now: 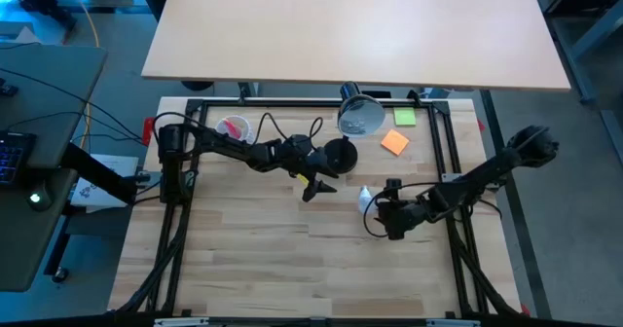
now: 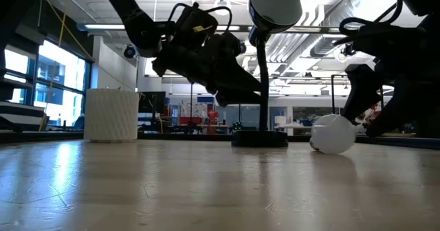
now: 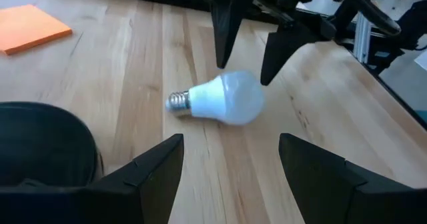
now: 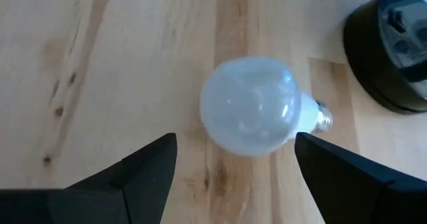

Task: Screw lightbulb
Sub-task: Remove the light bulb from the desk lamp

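lightbulb [image 4: 250, 107]: lying on its side on the wooden table [image 1: 253, 269], frosted globe toward the right fingers, silvery screw base pointing away toward the lamp base [image 1: 339, 156]
right gripper [image 1: 382, 210]: low over the table, fingers spread wide, bulb just ahead of the tips and between their lines; not touching it
left gripper [image 1: 313, 188]: raised off the table beside the lamp base, fingers released, nothing between them; bulb lies beyond its tips, well apart
white cup [image 1: 235, 129]: far side of the left arm, well apart from both sets of fingers; holds pink items, kind can't tell
lamp head [image 1: 361, 116]: tilted shade, open side up, inside can't tell
orange sticky pad [image 1: 394, 142]: flat on table, beyond the right fingers
green sticky pad [image 1: 404, 117]: just past the orange one
writing/labels: none readable on bulb, cup or pads
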